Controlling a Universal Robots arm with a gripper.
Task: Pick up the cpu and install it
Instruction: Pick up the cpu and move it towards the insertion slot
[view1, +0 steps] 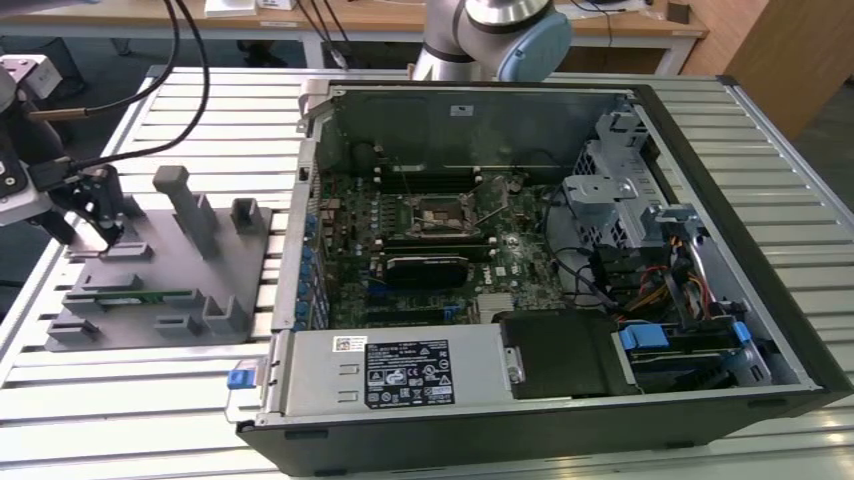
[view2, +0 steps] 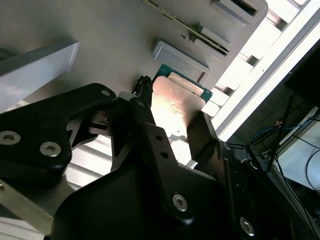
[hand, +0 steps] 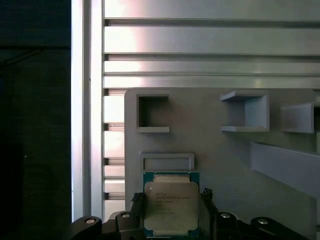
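Cpu (hand: 171, 205) is held above the gray fixture plate (hand: 225, 165), beside a small frame (hand: 166, 162); the gripper (hand: 171, 196) clamps its two sides, as it seems; a memory stick (view1: 134, 296) sits in a plate slot.

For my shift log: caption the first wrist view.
Gripper at the cpu over the grey fixture tray, slatted table beyond.

Flanks of cpu (hand: 171, 207) behind hand (hand: 171, 196)

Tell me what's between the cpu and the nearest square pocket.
A low rectangular frame beside the cpu on the grey fixture, in the first wrist view.
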